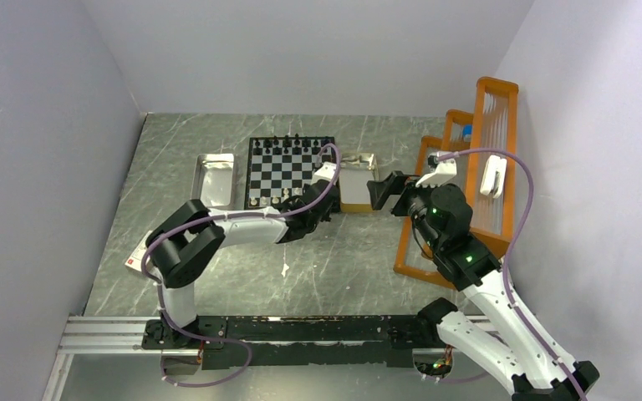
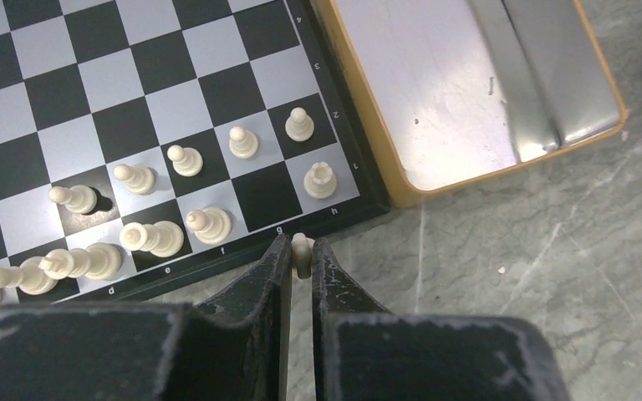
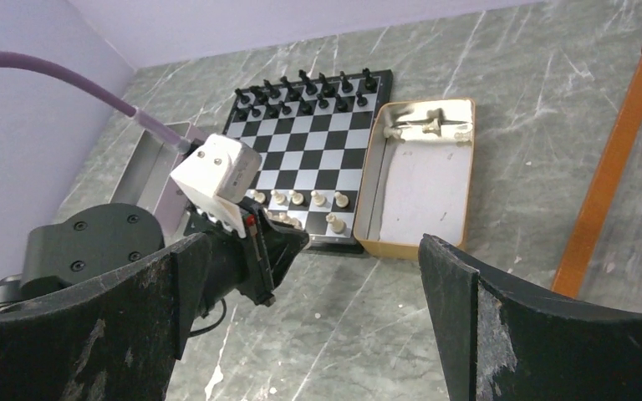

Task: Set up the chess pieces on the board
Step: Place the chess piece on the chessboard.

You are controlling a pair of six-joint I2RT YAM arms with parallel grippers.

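Observation:
The board (image 1: 289, 171) lies at the table's back middle, black pieces (image 1: 292, 143) along its far rows and cream pieces (image 1: 280, 195) along its near rows. In the left wrist view the cream pieces (image 2: 185, 159) stand on the near two rows, and the square g1 is bare. My left gripper (image 2: 301, 255) is shut on a cream piece (image 2: 302, 253), held over the board's near frame by the g file. My right gripper (image 3: 326, 326) is open and empty, over bare table to the right of the board (image 3: 305, 150).
A tan tray (image 1: 356, 184) lies against the board's right side, with a few cream pieces (image 3: 422, 127) at its far end. A silvery metal tray (image 1: 216, 178) lies left of the board. An orange rack (image 1: 468, 175) stands at the right.

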